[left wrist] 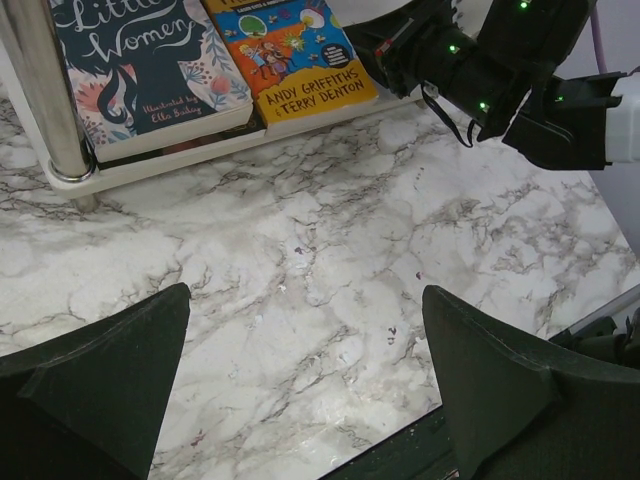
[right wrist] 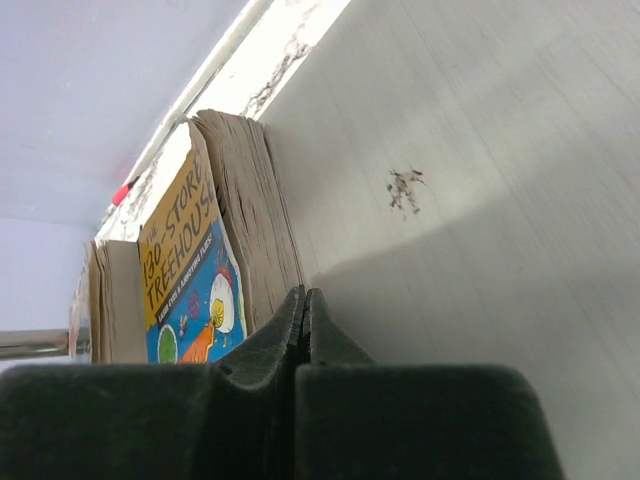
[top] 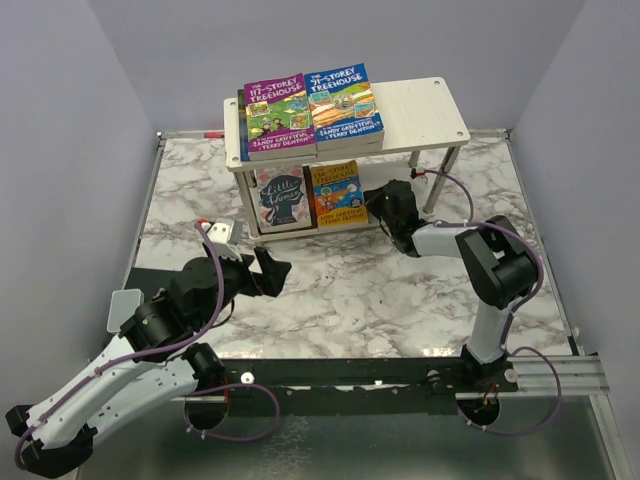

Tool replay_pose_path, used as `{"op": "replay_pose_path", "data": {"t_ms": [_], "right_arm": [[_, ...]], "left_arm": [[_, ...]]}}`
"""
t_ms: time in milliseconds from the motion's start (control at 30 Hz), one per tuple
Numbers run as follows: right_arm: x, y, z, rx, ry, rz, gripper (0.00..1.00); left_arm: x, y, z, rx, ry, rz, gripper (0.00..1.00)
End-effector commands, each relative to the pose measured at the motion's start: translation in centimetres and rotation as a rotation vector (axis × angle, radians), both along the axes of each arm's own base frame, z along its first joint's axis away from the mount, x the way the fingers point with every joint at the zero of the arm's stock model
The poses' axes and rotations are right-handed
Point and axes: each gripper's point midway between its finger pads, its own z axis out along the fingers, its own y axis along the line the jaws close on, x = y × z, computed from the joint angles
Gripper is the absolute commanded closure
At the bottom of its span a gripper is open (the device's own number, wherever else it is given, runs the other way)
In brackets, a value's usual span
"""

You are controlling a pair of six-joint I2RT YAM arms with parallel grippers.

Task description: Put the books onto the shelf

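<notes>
The left arm [top: 110, 385] and right arm [top: 442, 240] wear white shells, black joints, looping purple cables [top: 214, 265]

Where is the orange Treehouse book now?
Top view: the orange Treehouse book lies on the shelf, lower tier, right of Little Women, the right gripper beside its right edge.

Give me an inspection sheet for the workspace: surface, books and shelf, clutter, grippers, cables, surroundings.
Surface: marble-pattern table, no spill seen.
Job's things: white shelf; purple book and blue book lie flat on the top tier; Little Women and orange book on the lower tier.
Clutter: small red item at the table's far edge, too small to identify.
Grippers: left gripper open, empty, over the table; right gripper shut, empty, at the orange book's page edge.
Cables: purple cables looped along both arms, no snag seen.
Surroundings: grey walls; metal rail at the near edge.
</notes>
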Motion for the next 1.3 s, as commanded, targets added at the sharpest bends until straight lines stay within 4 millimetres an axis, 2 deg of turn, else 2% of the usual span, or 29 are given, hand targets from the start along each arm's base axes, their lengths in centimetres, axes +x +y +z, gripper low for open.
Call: {"op": "replay_pose_path", "data": {"t_ms": [0,167,333,633,833,1033,1267], "right_arm": [[0.7,1.6,-0.2,0.003,-0.016,0.057,0.99],[0.9,2.6,-0.6,0.007,-0.024,0.101,0.99],[0.8,1.7,-0.2,0.006,-0.033,0.059,0.99],[-1.1,-1.7,4.1,-0.030,-0.102,-0.044,0.83],[-4.1,-3.8,5.6,-0.088,-0.092,-0.050,0.68],[-8.4,-5.4,6.5,-0.165,-0.083,0.025,0.48],[-13.7,-6.5,9.8,-0.232,-0.157,0.157,0.30]], "left_arm": [[-0.2,-0.3,0.0,-0.004,-0.013,-0.029,0.01],[-0.3,-0.3,0.1,-0.008,-0.016,-0.034,0.01],[-0.3,-0.4,0.1,-0.008,-0.016,-0.037,0.01],[-0.2,-0.1,0.1,-0.010,-0.019,-0.024,0.01],[-0.3,-0.1,0.2,-0.012,-0.025,-0.028,0.01],[-0.3,-0.3,0.2,-0.006,-0.022,-0.036,0.01],[-0.2,0.0,0.3,-0.002,-0.030,-0.024,0.01]]}}
